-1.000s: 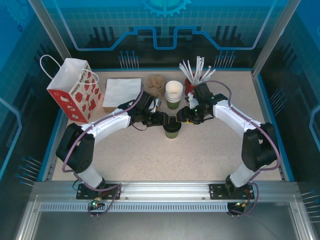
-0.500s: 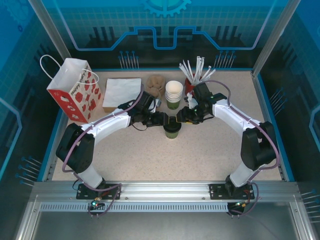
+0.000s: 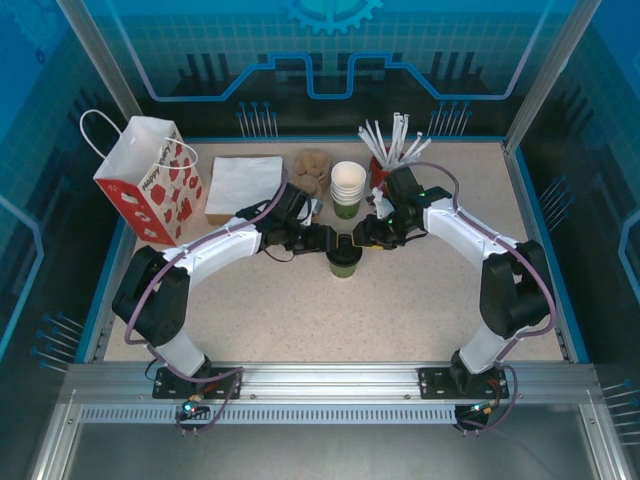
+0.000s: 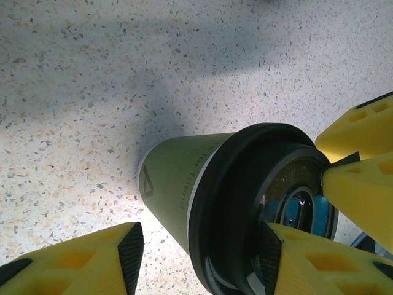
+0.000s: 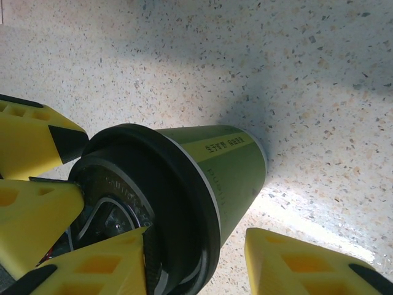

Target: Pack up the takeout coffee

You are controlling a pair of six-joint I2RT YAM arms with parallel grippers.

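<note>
Your small olive-green paper cup (image 3: 345,263) under its round black plastic lid (image 4: 212,209) stands upright mid-table, with the left gripper (image 3: 330,240) at its nine o'clock and the right gripper (image 3: 364,234) at three. Both sets of jaws sit part-spread astride the rim, pinching nothing, so you're likely seating the lid, not lifting.

One table (image 3: 420,300). Two pincers: one left pincer (image 3: 330,240) and one right pincer (image 3: 362,232), each with two yellow fingers. One olive-green cup (image 3: 345,264), wearing one black lid (image 4: 227,196). One stack of white-rimmed cups (image 3: 348,185), its number too close-packed to tell. One red cup (image 3: 378,178) of white straws (image 3: 395,135), too bunched to count. One red-and-white paper bag (image 3: 145,180). One white napkin pile (image 3: 243,183). One brown lump (image 3: 313,168).
</note>
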